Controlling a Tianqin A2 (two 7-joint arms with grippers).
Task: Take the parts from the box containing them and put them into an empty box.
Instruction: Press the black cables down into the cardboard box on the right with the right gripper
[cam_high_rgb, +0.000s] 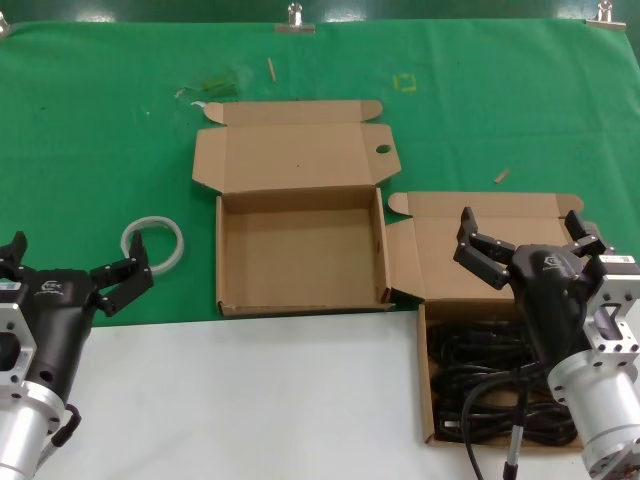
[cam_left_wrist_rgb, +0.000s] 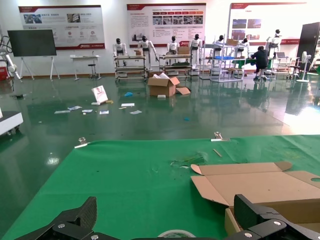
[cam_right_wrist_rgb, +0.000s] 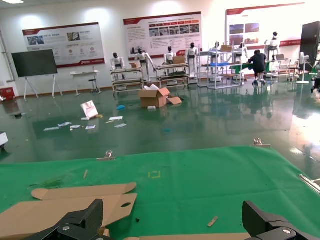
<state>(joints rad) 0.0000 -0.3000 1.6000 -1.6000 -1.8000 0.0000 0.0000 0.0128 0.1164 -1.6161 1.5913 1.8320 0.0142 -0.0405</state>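
The left gripper (cam_high_rgb: 75, 268) is hovering with its fingers spread wide and holding nothing, low over the near edge of the green cloth (cam_high_rgb: 100, 130), well to the left of the empty box (cam_high_rgb: 300, 250). A pale ring of tape (cam_high_rgb: 153, 243) is lying on the cloth just beyond that gripper, between it and the empty box. The empty box is sitting open in the middle, its wide squarish tray bare inside and its lid (cam_high_rgb: 290, 150) lying flat on the far side, with a round hole near the lid's right edge. Touching the empty box's right wall, the box of parts (cam_high_rgb: 490, 340) is resting partly on the white tabletop (cam_high_rgb: 250, 400), and black cables (cam_high_rgb: 490, 385) are lying coiled inside it. The right gripper (cam_high_rgb: 525, 235) is hanging above this box, to the right of the empty box, its fingers splayed wide and gripping nothing.
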